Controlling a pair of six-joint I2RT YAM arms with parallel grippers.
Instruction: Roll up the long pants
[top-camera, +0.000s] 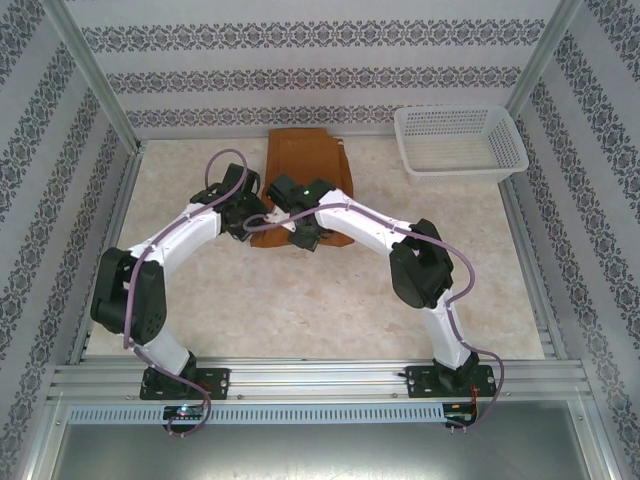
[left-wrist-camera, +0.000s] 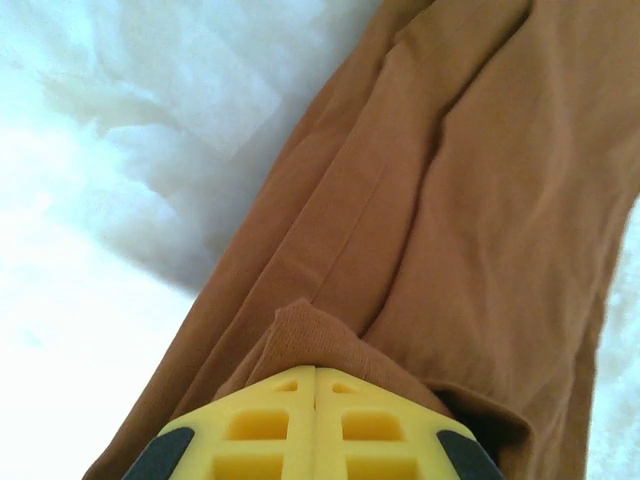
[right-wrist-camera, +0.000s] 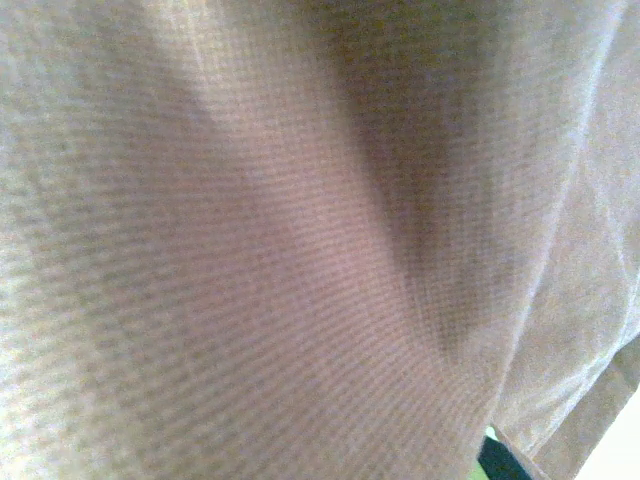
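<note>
1. Cloth of the long pants (top-camera: 300, 165), upper centre, looks soft, light, limp; hem corners suit gripping.
2. Left gripper (left-wrist-camera: 315, 372) clamps the near hem.
3. Right gripper (top-camera: 303, 238) is closed; its catch is hidden.

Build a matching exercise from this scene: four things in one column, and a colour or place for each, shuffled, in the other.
Things:
1. long pants
2. basket
3. left gripper
4. table

Descriptions:
A. white, at the far right corner
B. cream, marbled
C. yellow fingers, shut on cloth
D. rust-brown, at the far middle of the table

Pairs: 1-D, 2-A, 3-C, 4-B
</note>
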